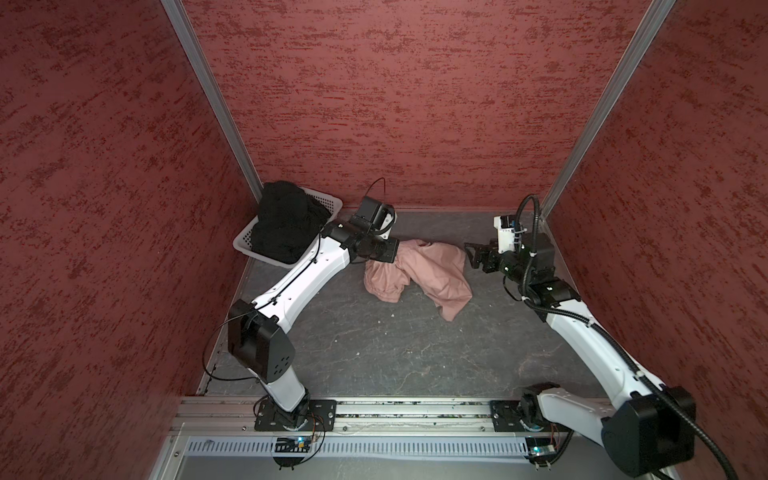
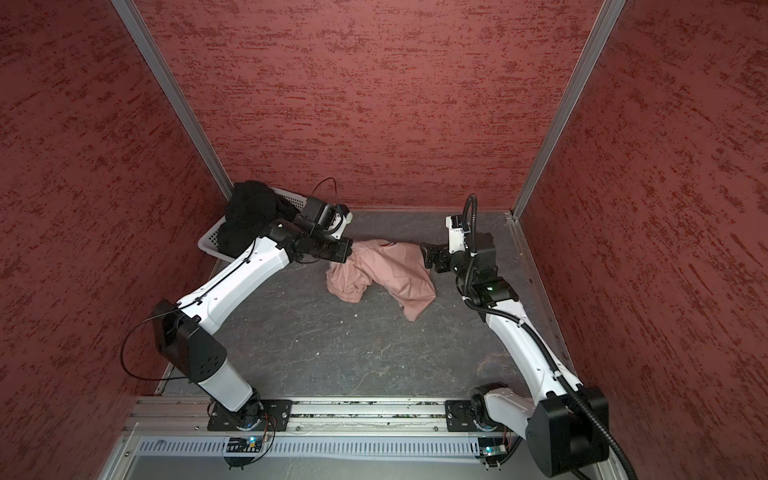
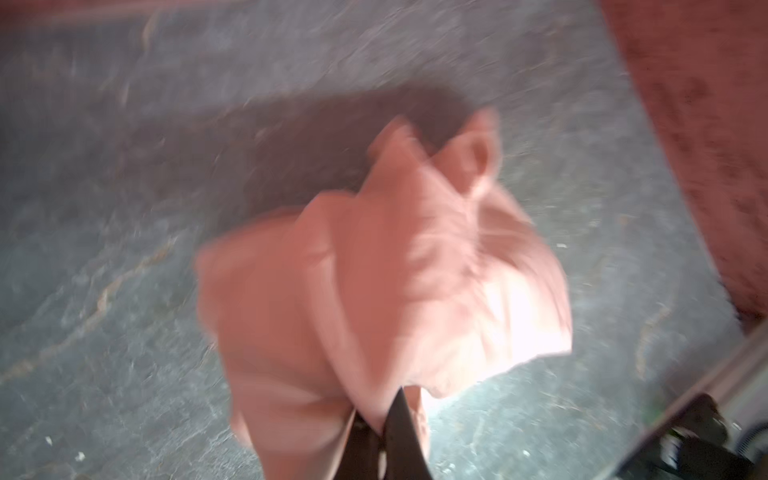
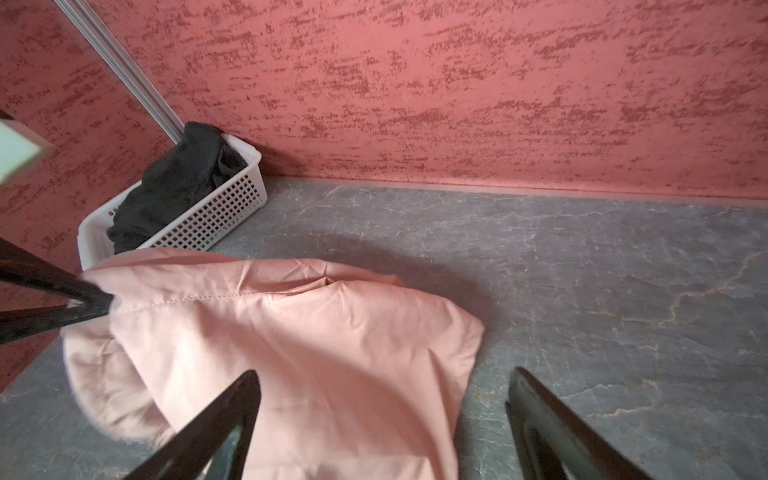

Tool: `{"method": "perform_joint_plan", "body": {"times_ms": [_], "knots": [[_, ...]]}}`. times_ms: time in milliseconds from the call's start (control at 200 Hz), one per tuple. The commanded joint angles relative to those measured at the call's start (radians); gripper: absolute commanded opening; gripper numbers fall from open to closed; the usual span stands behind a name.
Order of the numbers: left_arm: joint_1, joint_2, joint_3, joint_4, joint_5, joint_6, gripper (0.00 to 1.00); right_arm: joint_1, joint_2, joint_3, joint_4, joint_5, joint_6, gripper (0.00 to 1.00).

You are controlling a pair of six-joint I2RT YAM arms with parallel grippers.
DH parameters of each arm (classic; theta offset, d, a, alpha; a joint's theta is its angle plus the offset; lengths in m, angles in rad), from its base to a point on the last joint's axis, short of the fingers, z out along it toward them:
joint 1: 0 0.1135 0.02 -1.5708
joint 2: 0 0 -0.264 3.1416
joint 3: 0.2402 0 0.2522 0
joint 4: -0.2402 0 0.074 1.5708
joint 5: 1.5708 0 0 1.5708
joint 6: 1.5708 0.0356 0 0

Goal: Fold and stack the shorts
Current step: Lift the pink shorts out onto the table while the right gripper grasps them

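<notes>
The dusty-pink cloth shorts [image 1: 419,274] [image 2: 382,272] hung crumpled from the raised left gripper over the dark grey marbled desk [image 1: 374,357], a little toward 12 o'clock from its middle, with one leg trailing out toward 5 o'clock. The left gripper [image 3: 380,415] met the cloth at its 10 o'clock edge, and its black fingers [image 3: 401,428] were pinched tight on a fold of that cloth, though the wrist view was blurred. The right gripper [image 4: 382,374] hung at the 3 o'clock edge with its fingers [image 4: 232,415] spread wide and holding nothing, one over the pink hem and the other over bare desk; whether they touched the cloth could not be told. The black cloth shorts [image 1: 282,224] [image 4: 174,187] sat bunched in the white perforated plastic basket [image 1: 243,243] [image 4: 216,216], which was tucked into the 10 o'clock corner against the red textured walls [image 1: 415,104]. The basket's near rim lay just beside the left arm's forearm. Bare desk stretched from beneath the hanging shorts to the metal rail [image 1: 415,409] at 6 o'clock, and a narrower strip ran along the 12 o'clock wall.
</notes>
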State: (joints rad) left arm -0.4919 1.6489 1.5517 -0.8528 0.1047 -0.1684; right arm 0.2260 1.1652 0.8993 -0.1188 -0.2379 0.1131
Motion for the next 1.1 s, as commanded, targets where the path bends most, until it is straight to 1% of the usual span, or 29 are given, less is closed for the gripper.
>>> {"method": "perform_joint_plan", "body": {"times_ms": [0,15,40,60,70,85,160,256,336,436,511,581,626,646,726,772,807,832,857,897,932,972,982,1007,1027,1052,1092], "knots": [[0.089,-0.089,-0.115,0.208,0.005,-0.041,0.22,0.098,0.045,0.011,-0.08,0.03,-0.095,0.9],[0.099,-0.093,-0.124,0.212,0.006,-0.041,0.35,0.119,0.047,0.008,-0.079,0.031,-0.104,0.9],[0.113,-0.1,-0.136,0.213,0.008,-0.037,0.67,0.151,0.051,0.003,-0.077,0.029,-0.114,0.9],[0.121,-0.108,-0.139,0.21,0.0,-0.031,0.88,0.175,0.052,-0.002,-0.072,0.029,-0.116,0.9],[0.124,-0.112,-0.14,0.207,-0.006,-0.027,0.96,0.186,0.051,-0.006,-0.069,0.029,-0.115,0.9],[0.125,-0.118,-0.143,0.202,-0.021,-0.021,1.0,0.199,0.052,-0.011,-0.063,0.027,-0.112,0.9],[0.122,-0.154,-0.154,0.176,-0.112,0.011,0.99,0.254,0.054,-0.034,-0.056,-0.002,-0.097,0.89],[0.121,-0.203,-0.187,0.15,-0.17,0.029,0.99,0.329,0.059,-0.055,-0.069,-0.003,-0.09,0.86],[0.117,-0.233,-0.221,0.124,-0.19,0.027,0.99,0.408,0.076,-0.064,-0.084,0.001,-0.098,0.86],[0.12,-0.257,-0.28,0.108,-0.216,-0.004,0.99,0.511,0.133,-0.055,-0.099,0.065,-0.13,0.86],[0.15,-0.27,-0.328,0.096,-0.212,-0.05,0.99,0.565,0.201,-0.03,-0.122,0.176,-0.169,0.87],[0.192,-0.281,-0.383,0.1,-0.169,-0.094,1.0,0.581,0.264,-0.002,-0.156,0.292,-0.22,0.87],[0.218,-0.29,-0.422,0.112,-0.14,-0.12,0.99,0.581,0.283,0.002,-0.151,0.362,-0.252,0.88],[0.232,-0.294,-0.44,0.12,-0.129,-0.131,0.99,0.581,0.313,0.003,-0.144,0.382,-0.268,0.88],[0.277,-0.314,-0.519,0.186,-0.038,-0.17,0.99,0.581,0.375,0.015,-0.107,0.406,-0.312,0.88],[0.304,-0.325,-0.557,0.226,0.024,-0.188,0.99,0.581,0.419,0.035,-0.099,0.402,-0.323,0.85],[0.318,-0.333,-0.579,0.252,0.051,-0.201,0.99,0.579,0.445,0.051,-0.095,0.413,-0.322,0.83],[0.325,-0.339,-0.589,0.267,0.059,-0.206,0.99,0.579,0.464,0.059,-0.09,0.424,-0.322,0.8],[0.328,-0.346,-0.6,0.281,0.061,-0.208,0.99,0.579,0.48,0.067,-0.088,0.434,-0.321,0.75],[0.331,-0.353,-0.609,0.297,0.052,-0.207,1.0,0.578,0.493,0.08,-0.09,0.445,-0.312,0.63],[0.331,-0.357,-0.611,0.309,0.043,-0.206,0.99,0.574,0.49,0.086,-0.093,0.443,-0.302,0.48],[0.334,-0.356,-0.607,0.325,0.044,-0.197,0.99,0.571,0.471,0.081,-0.093,0.43,-0.286,0.27],[0.334,-0.355,-0.606,0.328,0.047,-0.195,0.99,0.569,0.463,0.079,-0.093,0.425,-0.28,0.24],[0.338,-0.349,-0.6,0.335,0.051,-0.191,0.99,0.566,0.444,0.067,-0.091,0.409,-0.268,0.12],[0.341,-0.343,-0.593,0.339,0.054,-0.19,0.99,0.563,0.426,0.057,-0.091,0.394,-0.254,0.06],[0.346,-0.335,-0.584,0.345,0.06,-0.188,0.99,0.559,0.4,0.039,-0.093,0.374,-0.235,0.0],[0.355,-0.315,-0.565,0.353,0.087,-0.183,0.99,0.551,0.359,0.008,-0.099,0.34,-0.207,0.0]]}}
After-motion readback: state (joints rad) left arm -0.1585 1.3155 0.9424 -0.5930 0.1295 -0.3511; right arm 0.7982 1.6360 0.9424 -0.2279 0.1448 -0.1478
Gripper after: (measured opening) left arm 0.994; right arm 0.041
